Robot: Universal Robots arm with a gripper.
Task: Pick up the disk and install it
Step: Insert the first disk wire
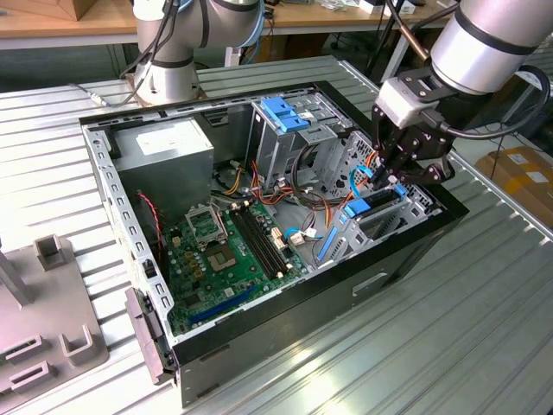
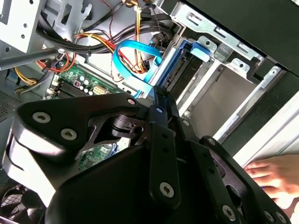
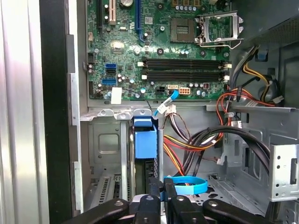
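Now the claw [image 3: 162,184], its fingers pressed narrowly together, sits just beside the disk [image 3: 145,140] standing in the metal bay [image 3: 105,142].

green motherboard [image 3: 140,46], blue-framed disk [image 3: 145,140], black case [image 1: 389,277]

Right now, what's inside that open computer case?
A green circuit board, a grey power box, cables, and the blue-framed disk standing in a metal bay. The end effector hides part of the disk; the board hides what's beneath it.
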